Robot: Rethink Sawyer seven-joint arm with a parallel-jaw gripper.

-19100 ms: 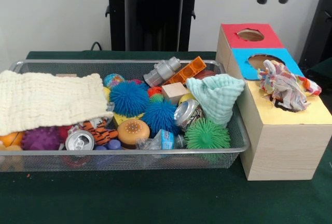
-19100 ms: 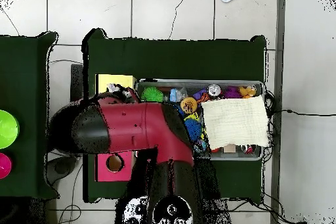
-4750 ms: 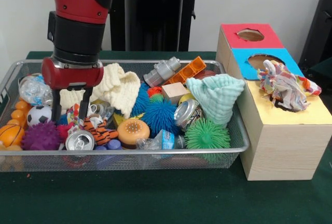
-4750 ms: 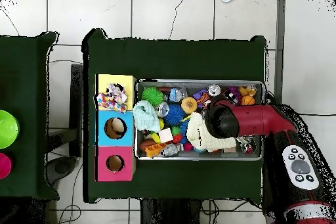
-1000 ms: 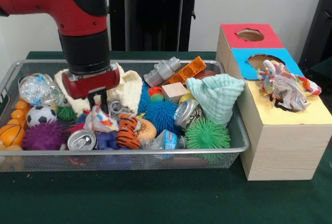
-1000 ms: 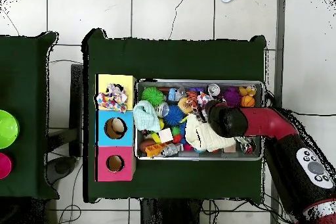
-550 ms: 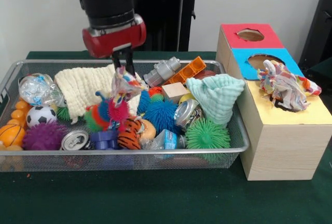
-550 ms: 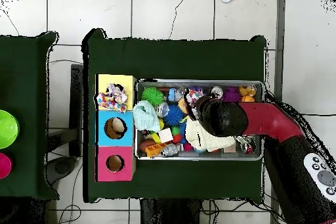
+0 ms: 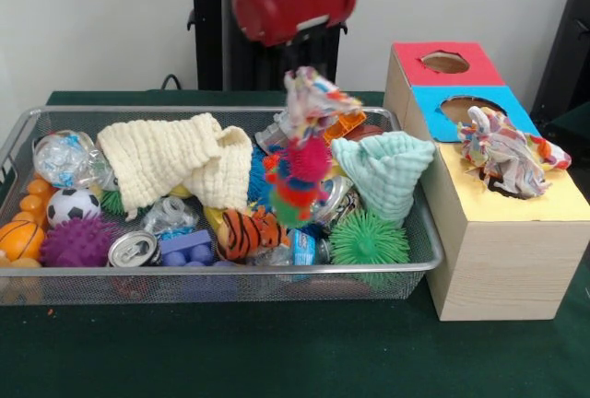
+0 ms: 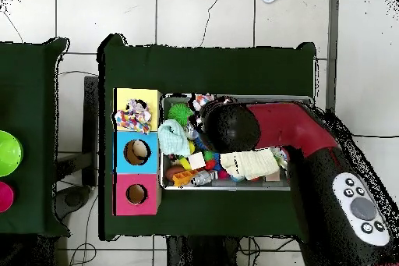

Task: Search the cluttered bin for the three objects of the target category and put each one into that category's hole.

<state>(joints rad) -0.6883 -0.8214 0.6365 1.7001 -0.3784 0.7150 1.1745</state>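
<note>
End effector [image 9: 297, 59] clamped on multicoloured patterned cloth with bright fuzzy tail [image 9: 304, 131], hanging clear above silver wire-mesh bin [image 9: 419, 237], left of wooden 3-hole box [image 9: 498, 251]

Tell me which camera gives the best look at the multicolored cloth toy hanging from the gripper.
The front view: the multicolored cloth toy hangs in full above the wire bin, under the gripper. In the overhead view the arm covers nearly all of it.

Yellow hole [image 9: 513, 197] rag-plugged (others clear)
</note>
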